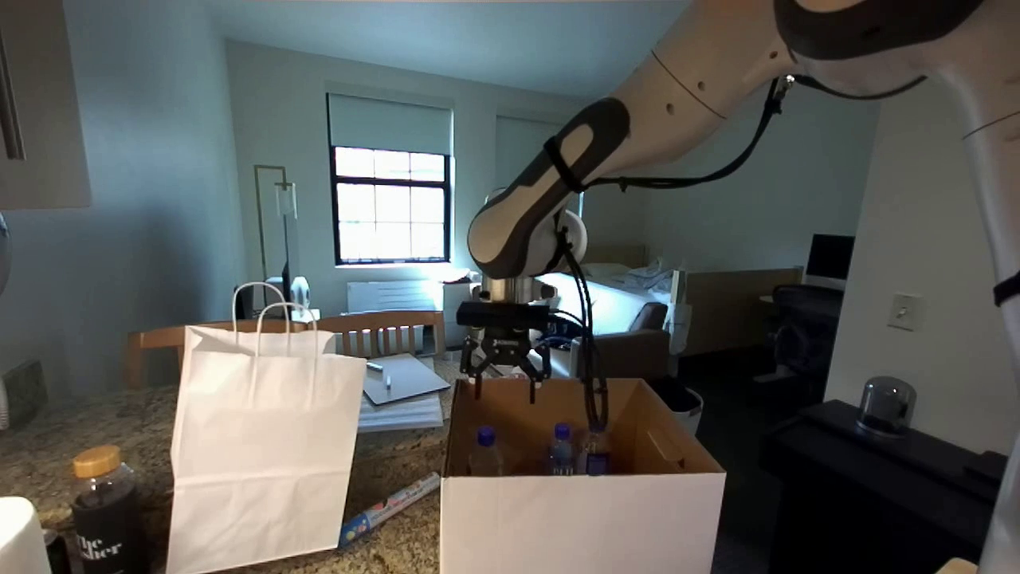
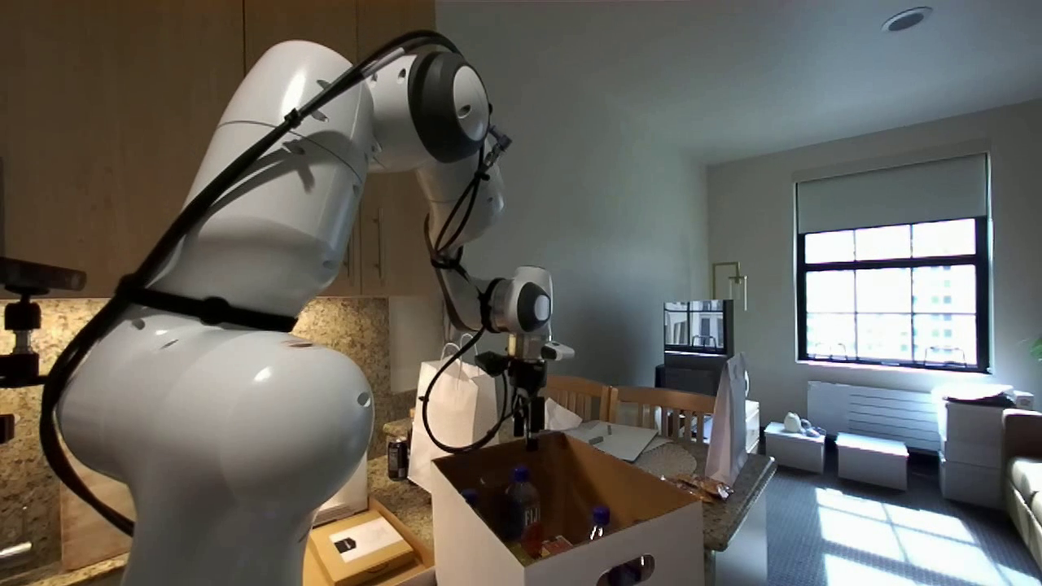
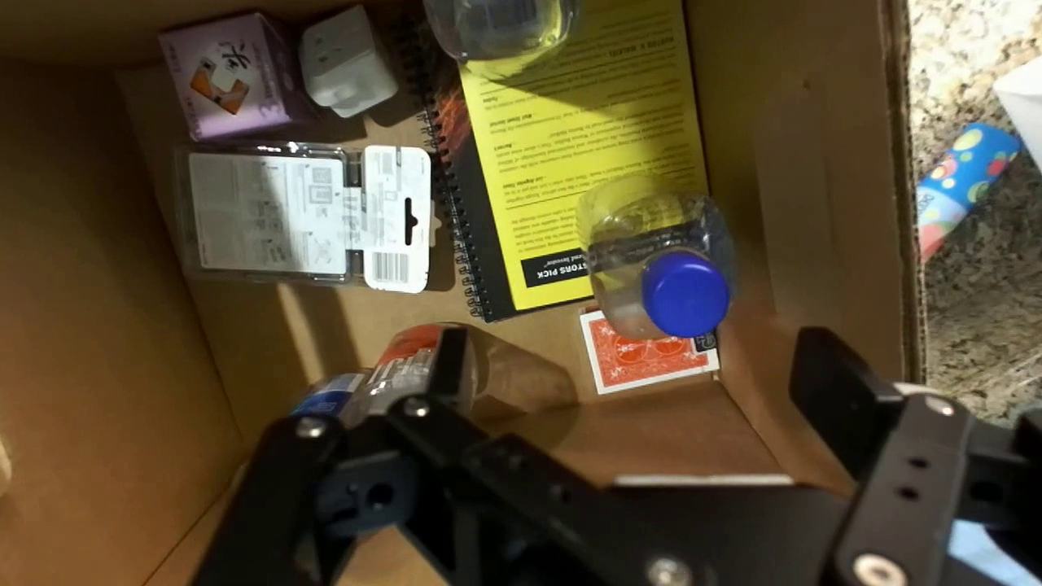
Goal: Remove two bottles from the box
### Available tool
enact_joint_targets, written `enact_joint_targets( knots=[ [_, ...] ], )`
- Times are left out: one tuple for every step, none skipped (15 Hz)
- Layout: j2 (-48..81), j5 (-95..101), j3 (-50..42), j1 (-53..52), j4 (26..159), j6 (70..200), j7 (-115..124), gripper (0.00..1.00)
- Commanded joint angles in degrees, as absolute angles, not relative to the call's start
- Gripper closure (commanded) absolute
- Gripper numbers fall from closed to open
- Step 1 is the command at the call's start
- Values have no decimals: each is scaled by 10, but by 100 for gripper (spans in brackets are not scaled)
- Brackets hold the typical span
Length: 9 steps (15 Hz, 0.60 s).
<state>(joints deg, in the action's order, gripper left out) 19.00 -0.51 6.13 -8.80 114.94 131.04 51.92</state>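
The cardboard box (image 1: 582, 522) stands with its brown inside open upward; it also shows in the other views (image 2: 476, 529) (image 3: 73, 268). In an exterior view, several clear bottles with blue caps stand inside: a left one (image 1: 485, 458), a middle one (image 1: 562, 456) and a right one (image 1: 596, 453). In the wrist view, an upright bottle (image 3: 643, 236) stands beyond the fingertips. A bottle with a reddish label (image 3: 407, 366) is partly behind the left finger. Another bottle (image 3: 505, 24) is cut off at the top. My gripper (image 1: 505, 389) (image 2: 529, 435) (image 3: 635, 374) is open and empty, above the bottles near the box's far rim.
In the box lie a yellow spiral book (image 3: 594, 138), a red card (image 3: 627, 358), a clear package (image 3: 269, 212), a purple box (image 3: 232, 77) and a white adapter (image 3: 346, 61). A white paper bag (image 1: 267, 446), a colourful tube (image 1: 390, 506) and a laptop (image 1: 405, 379) are beside the box.
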Motion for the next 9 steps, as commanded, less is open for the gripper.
enact_joint_targets(
  knots=[
    [209,-3,48,-112,1148,1336,527,0],
    [215,3,44,-118,1148,1343,530,0],
    [220,5,41,-121,1146,1344,528,0],
    [224,2,39,-123,1146,1345,522,0],
    [228,2,36,-124,1146,1348,519,0],
    [231,1,33,-125,1146,1348,517,0],
    [234,1,31,-125,1146,1349,515,0],
    [239,-1,29,-125,1144,1350,513,0],
    [246,-4,28,-125,1140,1349,514,0]
  ],
)
